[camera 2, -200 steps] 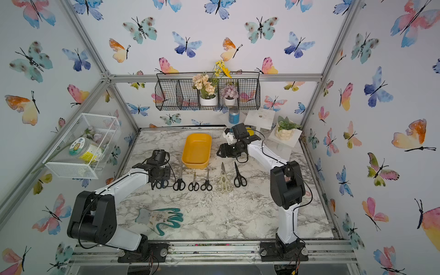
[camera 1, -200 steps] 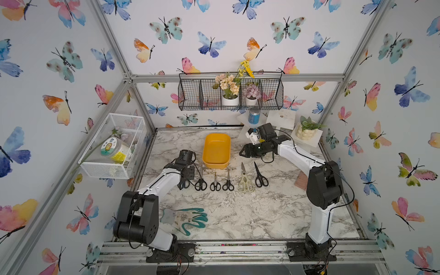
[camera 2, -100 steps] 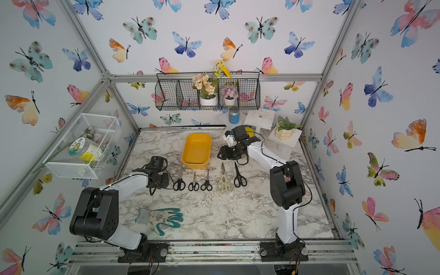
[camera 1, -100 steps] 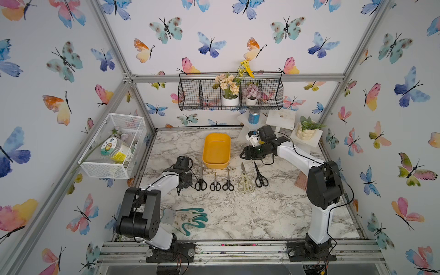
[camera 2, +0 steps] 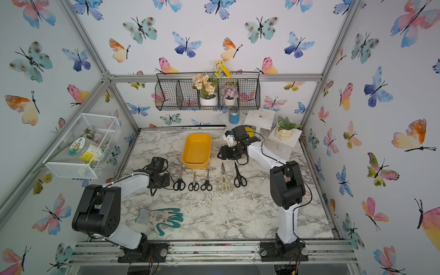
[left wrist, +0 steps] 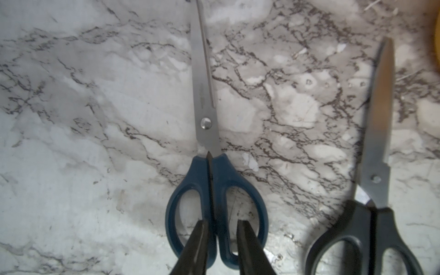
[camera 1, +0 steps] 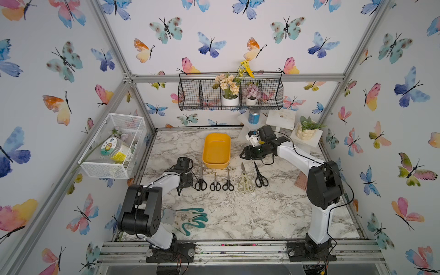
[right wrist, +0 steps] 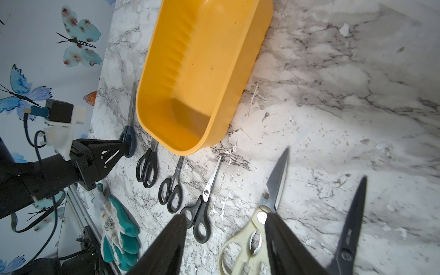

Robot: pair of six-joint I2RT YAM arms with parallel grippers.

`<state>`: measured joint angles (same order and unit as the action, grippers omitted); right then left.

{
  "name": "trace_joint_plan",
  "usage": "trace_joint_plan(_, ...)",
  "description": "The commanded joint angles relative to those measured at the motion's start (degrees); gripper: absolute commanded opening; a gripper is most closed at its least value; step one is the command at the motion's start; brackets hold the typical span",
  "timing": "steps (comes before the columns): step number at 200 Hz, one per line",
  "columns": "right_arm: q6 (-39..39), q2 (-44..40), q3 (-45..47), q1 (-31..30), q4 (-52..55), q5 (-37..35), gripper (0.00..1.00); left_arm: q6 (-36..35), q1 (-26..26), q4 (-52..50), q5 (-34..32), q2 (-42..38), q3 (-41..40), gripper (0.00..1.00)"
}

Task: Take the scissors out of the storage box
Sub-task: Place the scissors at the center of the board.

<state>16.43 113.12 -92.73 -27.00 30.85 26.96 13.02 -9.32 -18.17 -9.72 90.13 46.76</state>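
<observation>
- Both top views: five scissors (camera 1: 200, 184) rowed on the table (camera 1: 238, 214) before the storage box (camera 1: 216, 164), the left gripper (camera 1: 188, 182) covering a sixth.
- The left wrist view shows it — a blue-handled pair (left wrist: 215, 202), fingers (left wrist: 197, 245) narrowly astride its handles; pinching or not, I cannot tell.
- Right gripper (right wrist: 225, 215) — spread wide, empty.
- Left gripper has shifted slightly since a second ago; the row is unchanged.

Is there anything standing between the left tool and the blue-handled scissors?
Nothing visible does. The left tool sits at the handles of the blue-handled scissors, which lie on the table outside the yellow box.
</observation>
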Motion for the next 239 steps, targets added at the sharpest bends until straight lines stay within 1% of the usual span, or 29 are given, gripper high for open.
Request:
trace_joint_plan(1, -0.43, -1.12, 0.14, -0.38, -0.34, -0.37, 0.58, -0.84, 0.44, -1.54, -0.73, -1.49, -0.24, 0.26)
trace_joint_plan(33, -0.34, -0.76, -0.28, -0.33, -0.45, -0.15, 0.58, -0.82, 0.53, -2.13, -0.74, -2.13, -0.01, 0.25)
trace_joint_plan(82, -0.25, -0.59, -0.26, -0.33, -0.53, -0.24, 0.58, 0.42, 0.86, -0.85, -0.46, -2.06, -1.77, 0.25)
trace_joint_plan(120, -0.08, -0.45, -0.47, -0.33, -0.63, -0.33, 0.58, 0.52, 1.32, -0.3, 0.57, -0.36, -2.02, 0.24)
trace_joint_plan(151, -0.08, -0.54, -0.44, -0.35, -0.62, -0.59, 0.58, -1.29, 1.49, -1.52, 0.97, -0.89, -1.6, 0.16)
trace_joint_plan(191, 0.19, -0.06, -0.6, -0.35, -0.7, -0.08, 0.58, -5.56, 1.43, -3.29, 2.71, -3.6, -1.77, 0.14)
trace_joint_plan(239, 0.27, 0.74, -1.75, -0.51, -0.48, 0.02, 0.58, -5.12, 1.46, -4.01, 5.38, -2.67, -2.2, 0.11)
